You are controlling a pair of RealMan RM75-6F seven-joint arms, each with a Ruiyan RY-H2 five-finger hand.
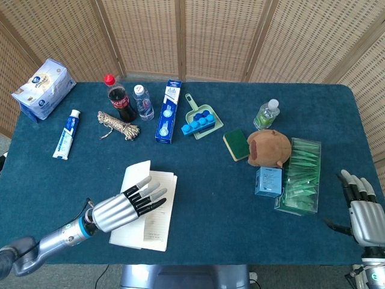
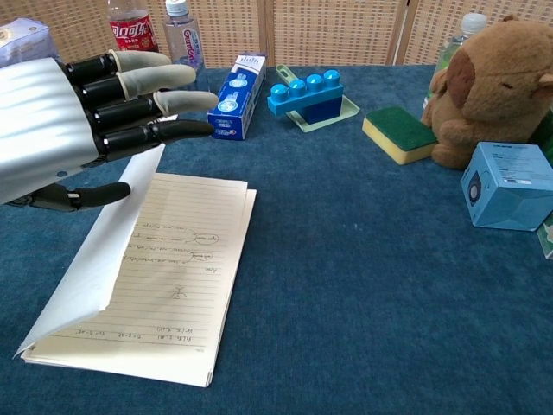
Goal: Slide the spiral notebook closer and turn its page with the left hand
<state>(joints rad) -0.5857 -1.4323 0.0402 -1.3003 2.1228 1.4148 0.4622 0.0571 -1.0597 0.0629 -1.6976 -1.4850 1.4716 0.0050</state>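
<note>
The notebook point(image 1: 155, 223) point(image 2: 177, 285) lies open near the table's front edge, left of centre, with lined, handwritten pages. Its top page point(image 1: 138, 171) point(image 2: 91, 264) stands lifted along the left side. My left hand point(image 1: 127, 205) point(image 2: 60, 121) hovers over that page with its fingers stretched out and apart. The thumb lies at the raised sheet's left side and the fingers are above its top edge, with no pinch to be seen. My right hand point(image 1: 363, 208) hovers at the table's front right corner, fingers straight, holding nothing. It does not show in the chest view.
Behind the notebook are a rope coil point(image 1: 118, 125), a cola bottle point(image 1: 121, 100), a water bottle point(image 1: 143, 102) and a toothpaste box point(image 1: 169, 112). A sponge point(image 1: 236, 144), plush toy point(image 1: 269, 147), blue box point(image 1: 268, 180) and clear box of green packets point(image 1: 299, 176) crowd the right.
</note>
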